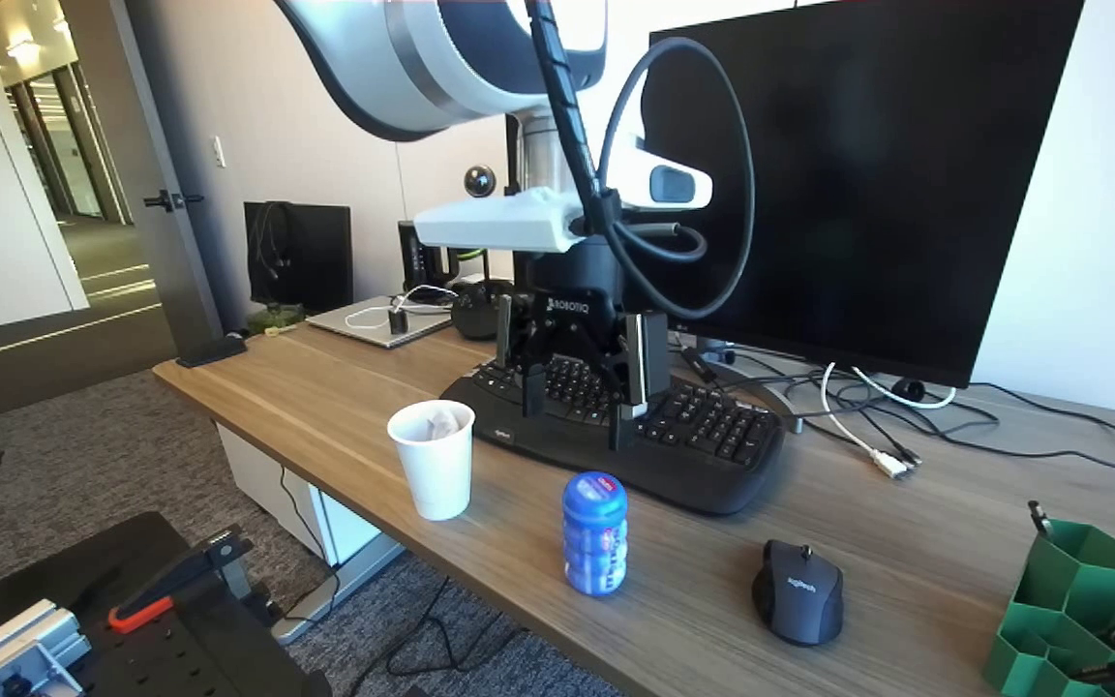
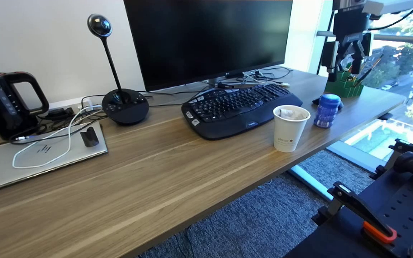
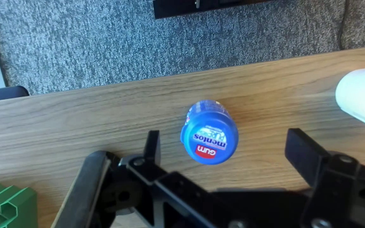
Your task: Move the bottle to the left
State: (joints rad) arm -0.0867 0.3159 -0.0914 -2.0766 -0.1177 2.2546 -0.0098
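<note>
Alignment, the likely step in hand: small blue cylindrical plastic bottle (image 1: 595, 534) upright on the brown wood-grained desk (image 1: 683, 620), not yet grasped.
Black two-fingered jaws stand wide apart and empty, seemingly above the bottle; in the wrist view it shows within their span – nearer the side away from the white tapered paper cup (image 3: 364, 95). A small sideways correction to centre the bottle, then a straight descent and an even squeeze on its sides, should avoid tipping it. Since the cup stands near, to the bottle's left in both exterior views, a lift or detour would suit – if that is the left intended.
</note>
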